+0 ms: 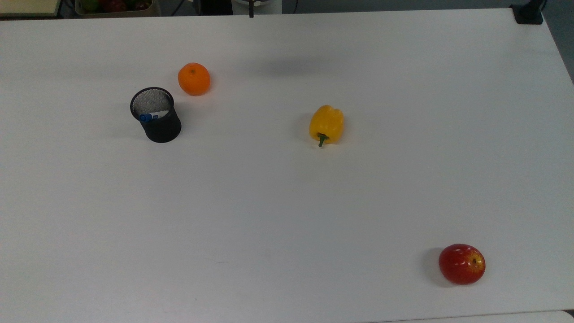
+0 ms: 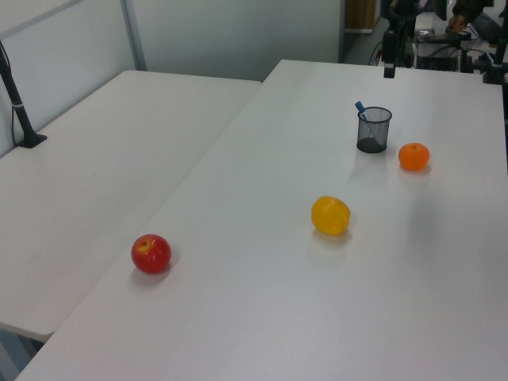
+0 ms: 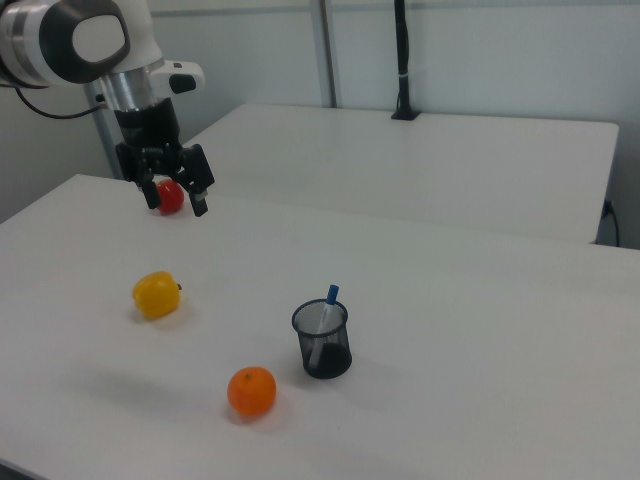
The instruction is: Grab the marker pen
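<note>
Right now my jaws (image 3: 177, 196) hang spread apart and hold nothing, high over the desk (image 1: 287, 202) at the right view's upper left, well apart from everything I need. Below and beyond them in the right view sit a red apple (image 3: 169, 196) and a yellow bell pepper (image 3: 157, 295). Farther toward the right view's centre stands a black mesh cup (image 3: 323, 340), with an orange (image 3: 251, 390) near it. The marker pen (image 3: 326, 308) stands inside that cup, leaning against the rim, its blue tip poking just above the edge. In the top view the blue tip (image 1: 145, 118) rests at the rim on the top view's left side. I judge the marker pen light, stiff and smooth-barrelled, so it could slip or tilt if pinched off-centre. The only free part is the short stretch above the rim, so I would close on it there and lift straight up. The cup looks light too and may tip or drag along.
</note>
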